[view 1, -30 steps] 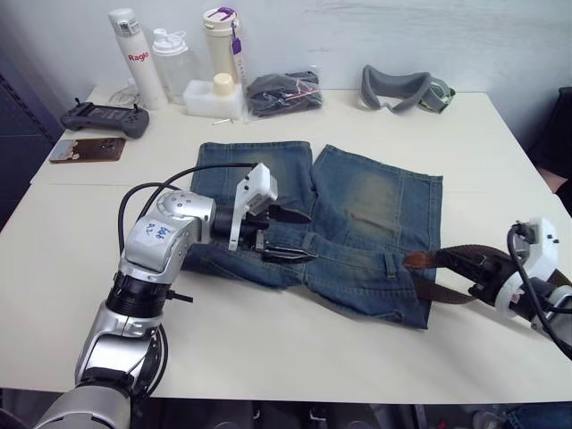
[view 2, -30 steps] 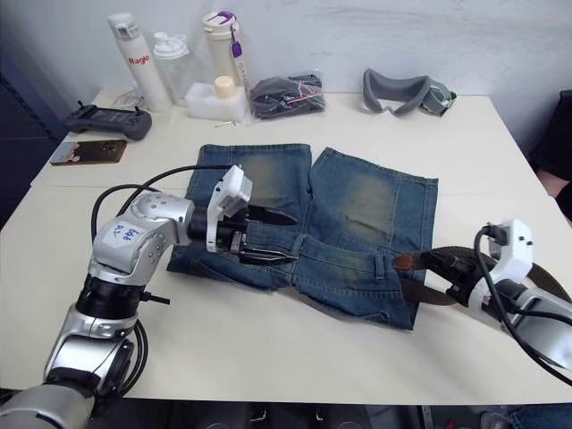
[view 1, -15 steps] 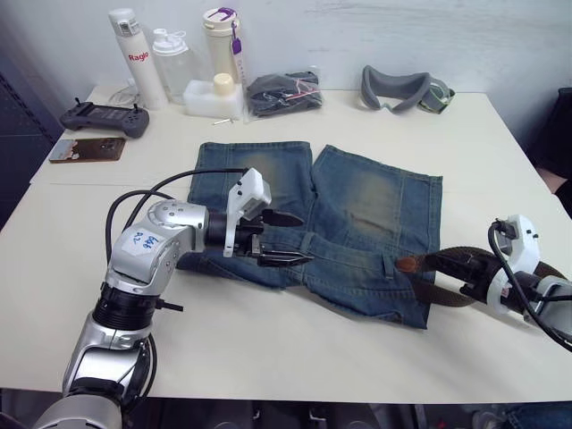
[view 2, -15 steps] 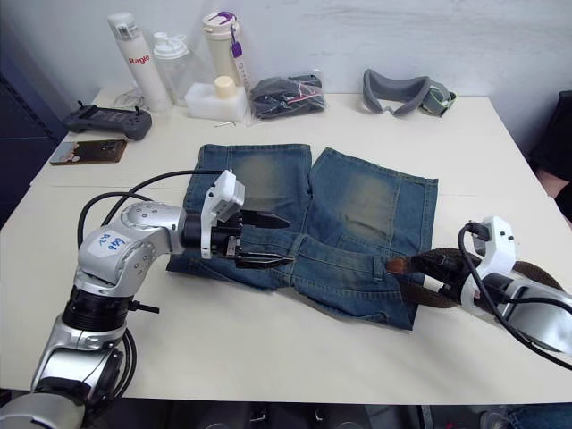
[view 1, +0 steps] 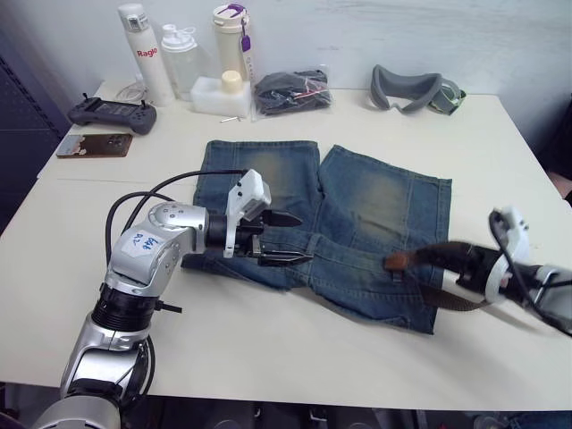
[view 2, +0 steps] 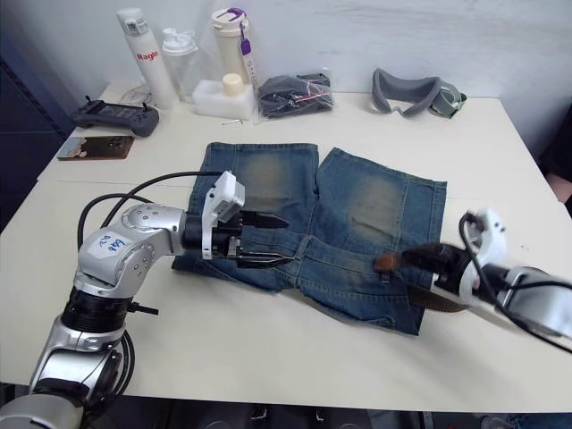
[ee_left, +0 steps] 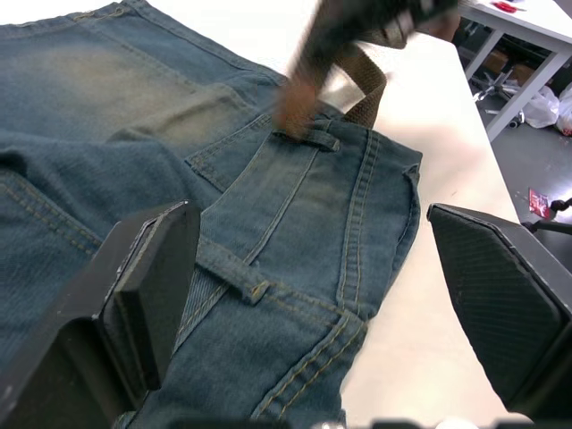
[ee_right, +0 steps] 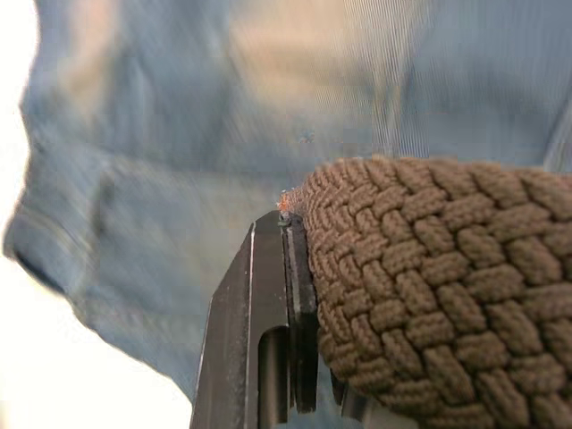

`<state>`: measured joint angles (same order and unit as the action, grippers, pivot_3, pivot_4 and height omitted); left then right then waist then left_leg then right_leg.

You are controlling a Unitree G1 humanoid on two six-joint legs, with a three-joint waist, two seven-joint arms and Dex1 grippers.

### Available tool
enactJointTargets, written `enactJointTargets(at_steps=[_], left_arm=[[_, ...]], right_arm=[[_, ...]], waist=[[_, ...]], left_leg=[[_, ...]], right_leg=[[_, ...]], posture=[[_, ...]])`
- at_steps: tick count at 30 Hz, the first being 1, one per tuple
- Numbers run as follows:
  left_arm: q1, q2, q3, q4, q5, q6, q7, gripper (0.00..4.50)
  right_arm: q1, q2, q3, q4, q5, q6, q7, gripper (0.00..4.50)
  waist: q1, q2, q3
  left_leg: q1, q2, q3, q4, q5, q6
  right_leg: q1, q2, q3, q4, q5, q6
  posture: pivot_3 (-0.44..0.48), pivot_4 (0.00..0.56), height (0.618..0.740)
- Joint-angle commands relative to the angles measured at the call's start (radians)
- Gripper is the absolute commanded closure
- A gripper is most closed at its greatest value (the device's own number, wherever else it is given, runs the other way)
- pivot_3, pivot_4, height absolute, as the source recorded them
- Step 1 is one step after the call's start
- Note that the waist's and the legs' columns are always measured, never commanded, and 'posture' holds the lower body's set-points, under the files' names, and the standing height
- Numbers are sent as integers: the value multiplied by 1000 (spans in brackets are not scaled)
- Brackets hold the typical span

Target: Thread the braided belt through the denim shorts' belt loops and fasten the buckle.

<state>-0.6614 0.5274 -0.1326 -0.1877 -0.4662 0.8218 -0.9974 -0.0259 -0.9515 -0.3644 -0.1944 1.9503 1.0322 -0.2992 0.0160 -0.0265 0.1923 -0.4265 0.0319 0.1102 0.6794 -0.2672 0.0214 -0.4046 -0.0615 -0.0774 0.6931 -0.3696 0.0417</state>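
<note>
The right gripper (view 2: 438, 265) is pinching the braided belt (view 1: 447, 255), its tan tip (view 1: 396, 261) lying just beside a belt loop (ee_left: 315, 138) — the strap's long axis is running along the waistband toward the left gripper (view 1: 284, 239), whose fingers are standing spread over the denim shorts (view 1: 375, 206). The right arm is nearer the loop. Farther back, a white bottle (view 1: 141, 40) is reading "Raglo".

Bare table (view 1: 268, 349) in front; bottles (view 1: 183, 58) crowd far edge.

Four bottles (view 1: 136, 40), one belt (view 1: 447, 257), one shorts (view 1: 357, 223)
</note>
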Motion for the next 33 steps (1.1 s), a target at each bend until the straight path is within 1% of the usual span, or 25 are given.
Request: enactJointTargets(at_steps=[1,5,8,22,29,33], left_arm=[[-8,10,0,-33,-12,-22,-7,59],[-1,10,2,-40,-19,-20,-3,59],[1,8,2,-41,-20,-19,0,59],[11,12,0,-42,-20,-24,-5,59],[10,-1,-9,-32,-16,-30,-3,59],[10,-7,-12,-31,-18,-29,1,59]], right_arm=[[-2,14,-65,-3,22,9,-1,4500],[-20,44,-114,38,22,17,-10,4500],[-22,35,-136,57,22,41,-10,4500],[7,5,-183,81,22,68,-20,4500],[18,-7,-202,80,22,74,-15,4500],[24,8,-177,64,22,76,-14,4500]], waist=[[-2,0,0],[-3,0,0],[-2,0,0],[-1,0,0],[-1,0,0],[-1,0,0]], left_leg=[[0,0,0,0,0,0],[0,0,0,0,0,0],[0,0,0,0,0,-1],[0,0,0,0,0,0],[0,0,0,0,0,0],[-1,0,0,0,0,0]], right_leg=[[0,0,0,0,0,0],[0,0,0,1,1,1],[0,0,0,1,1,0],[-1,0,0,1,1,1],[-1,0,0,1,1,1],[-2,0,0,0,1,1]], posture=[[0,150,683],[0,150,683],[0,150,683],[0,150,683],[0,150,683],[0,150,683]])
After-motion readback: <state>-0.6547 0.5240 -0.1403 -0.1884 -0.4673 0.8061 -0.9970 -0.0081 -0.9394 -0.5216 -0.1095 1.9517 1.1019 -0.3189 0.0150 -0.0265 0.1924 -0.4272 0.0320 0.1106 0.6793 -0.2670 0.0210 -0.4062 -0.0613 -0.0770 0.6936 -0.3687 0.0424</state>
